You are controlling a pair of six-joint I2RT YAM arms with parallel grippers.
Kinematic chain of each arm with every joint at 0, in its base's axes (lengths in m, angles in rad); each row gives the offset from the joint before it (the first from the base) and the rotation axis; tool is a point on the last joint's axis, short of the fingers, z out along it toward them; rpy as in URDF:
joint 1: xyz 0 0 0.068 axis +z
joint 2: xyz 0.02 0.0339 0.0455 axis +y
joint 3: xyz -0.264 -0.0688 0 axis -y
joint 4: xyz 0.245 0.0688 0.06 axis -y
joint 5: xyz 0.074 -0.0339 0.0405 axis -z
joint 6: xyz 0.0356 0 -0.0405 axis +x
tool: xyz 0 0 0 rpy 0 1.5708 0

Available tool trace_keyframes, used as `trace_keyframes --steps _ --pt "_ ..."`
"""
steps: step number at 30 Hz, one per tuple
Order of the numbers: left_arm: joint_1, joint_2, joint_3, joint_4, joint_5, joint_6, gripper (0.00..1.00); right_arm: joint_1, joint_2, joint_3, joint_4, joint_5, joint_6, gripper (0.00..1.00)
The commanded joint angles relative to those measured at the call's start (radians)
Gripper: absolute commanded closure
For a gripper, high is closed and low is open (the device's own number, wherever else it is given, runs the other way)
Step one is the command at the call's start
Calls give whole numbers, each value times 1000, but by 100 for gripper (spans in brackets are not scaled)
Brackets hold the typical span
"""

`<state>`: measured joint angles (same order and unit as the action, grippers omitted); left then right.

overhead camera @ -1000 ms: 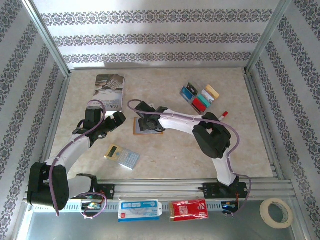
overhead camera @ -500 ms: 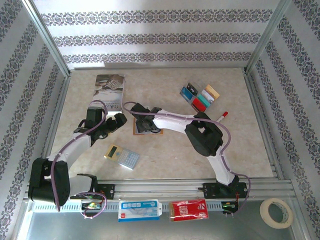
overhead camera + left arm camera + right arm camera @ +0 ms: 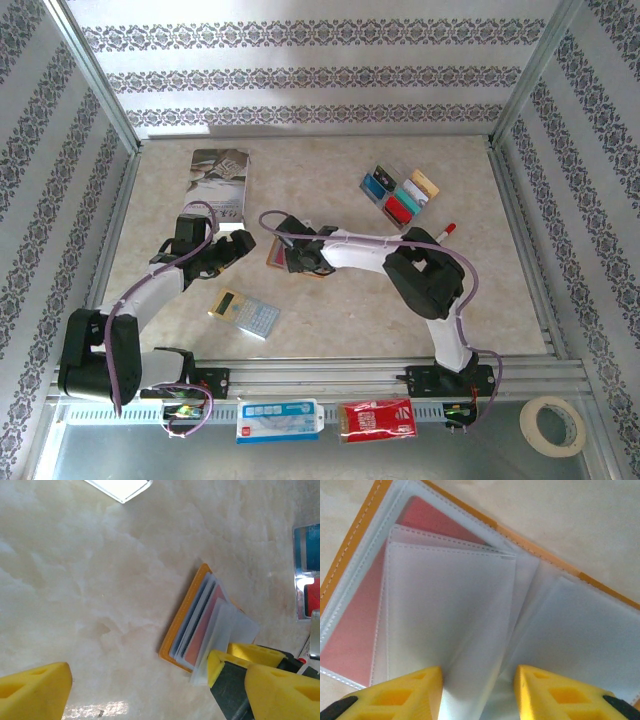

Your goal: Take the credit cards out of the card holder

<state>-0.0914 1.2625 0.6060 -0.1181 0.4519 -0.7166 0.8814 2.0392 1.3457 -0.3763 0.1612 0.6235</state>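
One pink-red card (image 3: 350, 630) visible in the card holder (image 3: 171, 632), seated in the rearmost clear sleeve (image 3: 450, 605) of one half. The holder lies open and flat, mid-desk (image 3: 340, 310), orange cover down, sleeve leaves fanned upward. The other credit cards (image 3: 400, 195) are grouped at the far right, well apart from the holder: blue, teal, red, gold.

Right pincer (image 3: 477, 685): jaws apart, straddling one raised sleeve leaf from above. The gap is far wider than the leaf, so no clamp yet. My read is that it's set there to pinch the leaf and peel it back, since the card sits behind several empty leaves and can't be reached from the top.

Left pincer (image 3: 243, 241): jaws wide apart, nothing between them, low over the desk just beside the holder's outer left edge. It's probably staged to pin the cover, because a light bifold will lift or slide once a leaf gets pulled.

Step, as I judge it: exposing the last card; most of the job looks done.

Risks: thin slick plastic could slip out, or two leaves get pinched at once. I can't tell if more cards hide under the other half.
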Motion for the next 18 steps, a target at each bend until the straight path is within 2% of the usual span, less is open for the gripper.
trace_keyframes --steps 1,7,15,18 --pt "-18 8 23 19 17 0 14 8 37 -70 -126 -84 20 56" --pt "-77 43 21 57 58 -36 30 -19 47 -35 -87 -120 20 58" --pt "-192 181 1 224 153 -150 64 -48 42 -51 -19 -206 41 62" --pt "-228 233 -6 281 146 -180 68 -53 39 -65 -8 -218 48 64"
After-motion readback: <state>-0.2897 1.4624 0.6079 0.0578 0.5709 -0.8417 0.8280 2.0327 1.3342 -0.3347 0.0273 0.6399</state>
